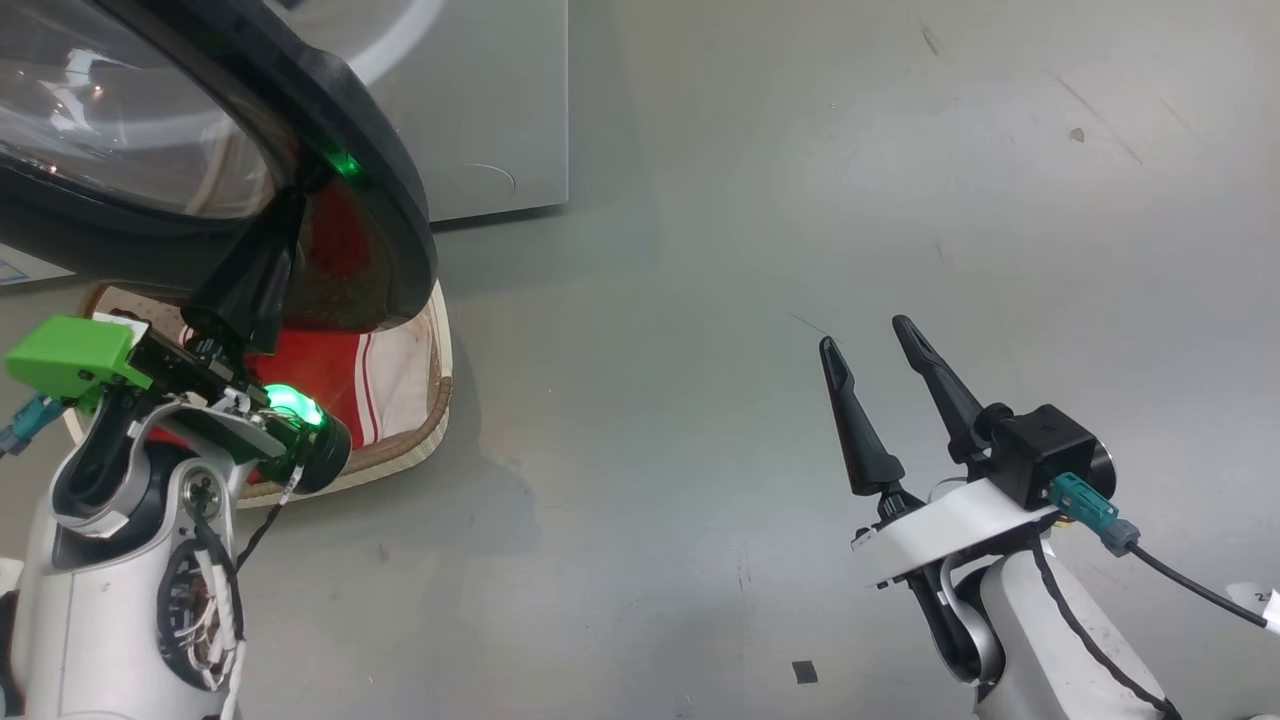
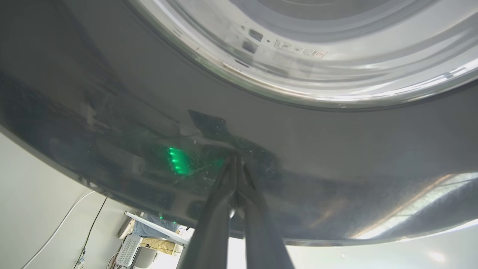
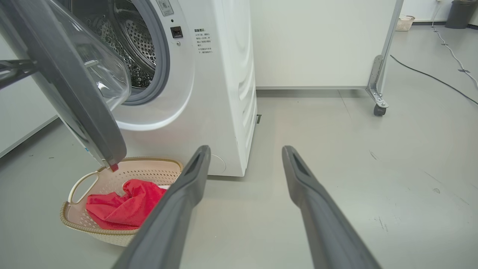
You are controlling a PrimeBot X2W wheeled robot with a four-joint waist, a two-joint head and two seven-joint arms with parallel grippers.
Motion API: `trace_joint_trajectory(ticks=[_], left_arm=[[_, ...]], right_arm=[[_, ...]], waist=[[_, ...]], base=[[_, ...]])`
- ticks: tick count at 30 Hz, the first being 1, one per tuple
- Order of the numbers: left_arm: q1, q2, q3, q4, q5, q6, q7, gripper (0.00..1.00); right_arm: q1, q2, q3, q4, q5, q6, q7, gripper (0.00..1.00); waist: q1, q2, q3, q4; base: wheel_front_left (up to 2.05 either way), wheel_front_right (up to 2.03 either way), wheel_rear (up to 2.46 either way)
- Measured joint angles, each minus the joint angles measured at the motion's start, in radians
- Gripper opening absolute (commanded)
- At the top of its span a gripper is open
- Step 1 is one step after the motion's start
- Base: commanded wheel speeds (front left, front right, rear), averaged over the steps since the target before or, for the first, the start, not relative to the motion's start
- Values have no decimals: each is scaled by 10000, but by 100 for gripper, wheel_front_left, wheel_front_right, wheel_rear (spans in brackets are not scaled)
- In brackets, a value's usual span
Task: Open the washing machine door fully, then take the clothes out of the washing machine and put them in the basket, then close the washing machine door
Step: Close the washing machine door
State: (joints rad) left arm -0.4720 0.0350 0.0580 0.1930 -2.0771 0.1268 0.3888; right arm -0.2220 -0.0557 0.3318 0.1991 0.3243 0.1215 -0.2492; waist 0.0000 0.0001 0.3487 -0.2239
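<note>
Left tool point(image 2: 236, 160) is pinched shut, tips against the glossy rim of the washing machine door point(image 2: 354, 149), which is swung out with its bottom edge over the basket point(image 3: 145, 173). Mostly red, the clothes point(image 3: 123, 207) sit in that basket, right by the front corner of the washing machine point(image 3: 224, 97). Right tool point(image 3: 246, 149) is spread open, empty, with loads of bare floor point(image 3: 354, 157) around it.

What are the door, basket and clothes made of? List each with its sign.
Door: glossy black rim, probably plastic, since it mirrors a green light; the clear bulging centre looks like glass.
Basket: matte cream plastic with moulded rows of holes and a brown woven-look rim.
Clothes: soft red fabric, lying in creased folds.
</note>
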Motion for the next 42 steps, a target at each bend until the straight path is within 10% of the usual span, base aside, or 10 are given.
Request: trace_joint_trajectory(ticks=[17, 31, 42], left_arm=[[-196, 36, -1020, 786, 886, -326, -374, 0], [766, 2644, -3829, 1009, 7173, -2132, -1452, 0], [870, 3540, -4569, 918, 11183, -2196, -4240, 0]], right_arm=[[3, 15, -382, -54, 0, -8, 0, 100], [109, 19, -813, -40, -6, -8, 0, 100], [477, -2, -982, 29, -40, -6, 0, 100]], waist=[[0, 0, -193, 320], [0, 0, -894, 1380], [0, -1, -1462, 2365]], base=[[0, 0, 0], [0, 0, 0], [0, 0, 0]])
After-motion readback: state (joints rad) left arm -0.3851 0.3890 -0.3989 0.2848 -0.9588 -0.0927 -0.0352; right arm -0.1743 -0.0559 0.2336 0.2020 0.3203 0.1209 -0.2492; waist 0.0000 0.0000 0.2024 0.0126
